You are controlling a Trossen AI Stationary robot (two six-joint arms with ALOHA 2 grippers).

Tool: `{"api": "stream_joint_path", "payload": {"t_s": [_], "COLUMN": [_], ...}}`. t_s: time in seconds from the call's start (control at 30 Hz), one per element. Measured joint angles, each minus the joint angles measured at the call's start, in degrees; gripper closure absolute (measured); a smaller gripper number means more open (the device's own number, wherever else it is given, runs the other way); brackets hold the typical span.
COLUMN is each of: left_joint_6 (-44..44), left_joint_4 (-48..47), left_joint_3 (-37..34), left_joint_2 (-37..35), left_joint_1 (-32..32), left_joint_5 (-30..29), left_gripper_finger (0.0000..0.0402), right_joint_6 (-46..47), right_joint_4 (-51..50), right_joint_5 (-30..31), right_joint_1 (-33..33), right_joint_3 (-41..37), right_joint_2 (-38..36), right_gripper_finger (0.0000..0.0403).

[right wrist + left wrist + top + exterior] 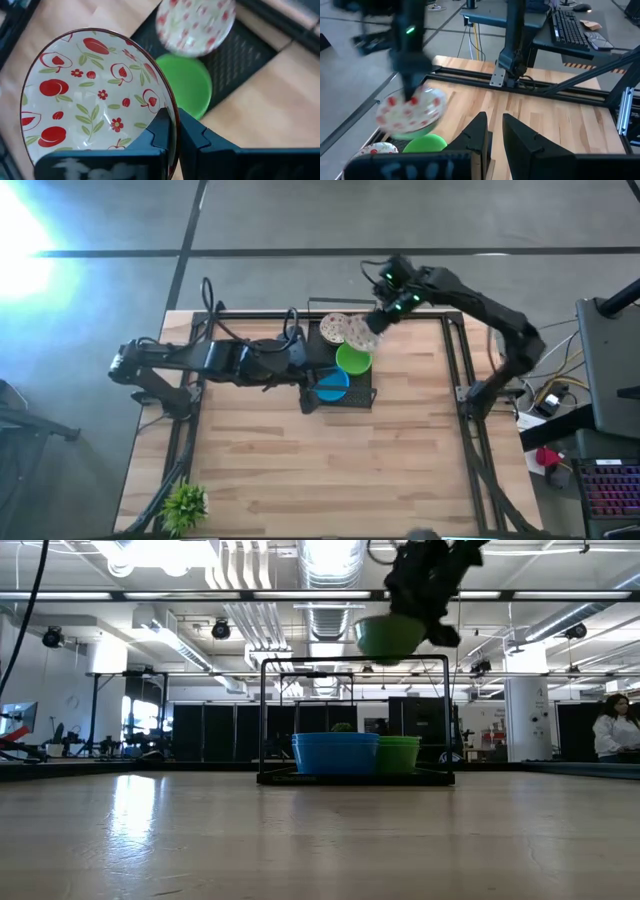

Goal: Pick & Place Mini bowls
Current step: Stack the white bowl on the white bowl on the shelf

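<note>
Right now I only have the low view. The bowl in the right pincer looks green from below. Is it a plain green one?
Observer: No. The right wrist view shows the right pincer clamped on the rim of a round white bowl with a red floral pattern.
Operator: What's near it?
Observer: High view: a second white floral bowl and a plain green bowl in the black wire rack.
Operator: Left arm?
Observer: The left pincer is open and empty, high above the plain blue bowl.
</note>
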Motion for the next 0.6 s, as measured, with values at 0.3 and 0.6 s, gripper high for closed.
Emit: {"api": "stream_joint_path", "payload": {"t_s": [0.3,0.6], "left_joint_6": [2.5,3.4], "left_joint_4": [0.0,0.0], "left_joint_3": [0.0,0.0], "left_joint_2": [-0.7,-0.7], "left_joint_1": [0.0,0.0], "left_joint_5": [0.0,0.0], "left_gripper_finger": [0.0348,0.0349], "right_joint_6": [-0.7,-1.6], "right_joint_4": [2.4,3.0], "right_joint_5": [0.0,2.9], "right_joint_1": [-3.8,-3.7], "right_joint_3": [11.4,21.0], "right_joint_2": [16.7,27.0], "right_gripper_finger": [0.0392,0.0392]}}
